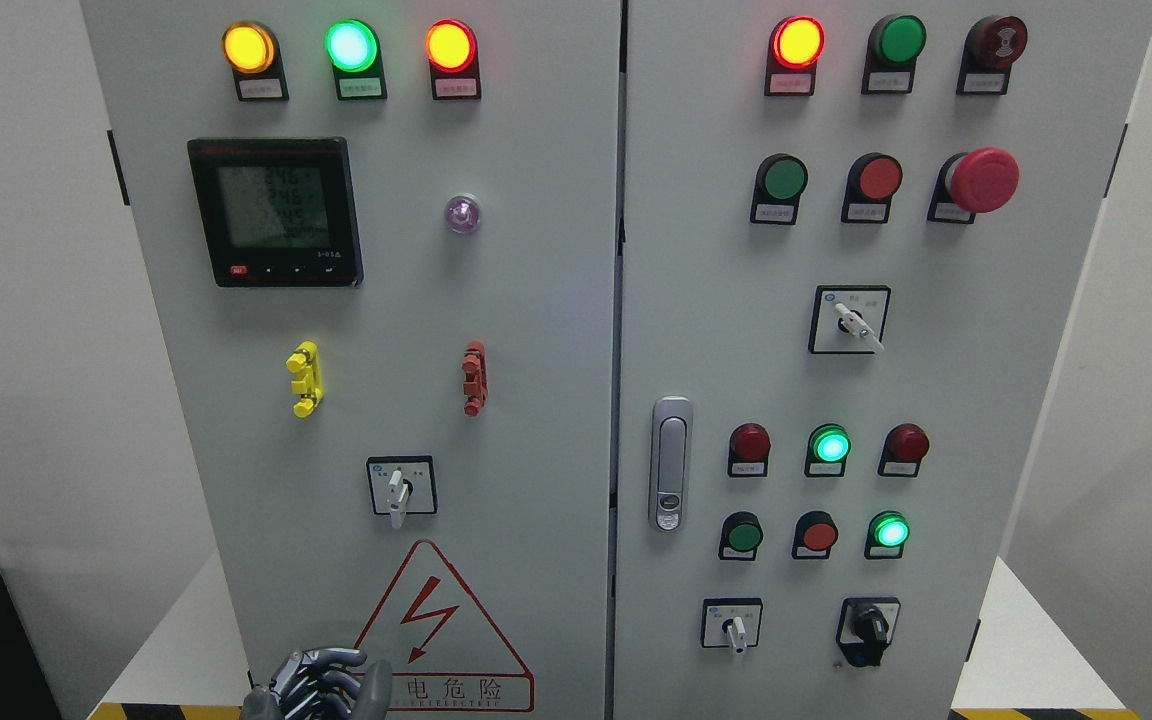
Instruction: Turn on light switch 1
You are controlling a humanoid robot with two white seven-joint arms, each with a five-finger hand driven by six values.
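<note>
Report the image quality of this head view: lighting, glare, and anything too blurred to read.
Head view: even, soft lighting on the grey cabinet; lit indicator lamps bloom and wash out; meter display digits are dim and unreadable; the small button labels are too blurred to read; left hand sharp at the bottom edge.

The cabinet had two doors side by side, the left door [536,300] and the right door [716,300]. On the left door, three indicator lamps [351,45] ran along the top, the meter [274,212] sat below them, and a rotary switch [400,486] sat lower, above the warning triangle [441,630]. The left hand [321,685] showed at the bottom edge, left of that triangle. The door handle [670,463] stood on the right door's left edge.
</note>
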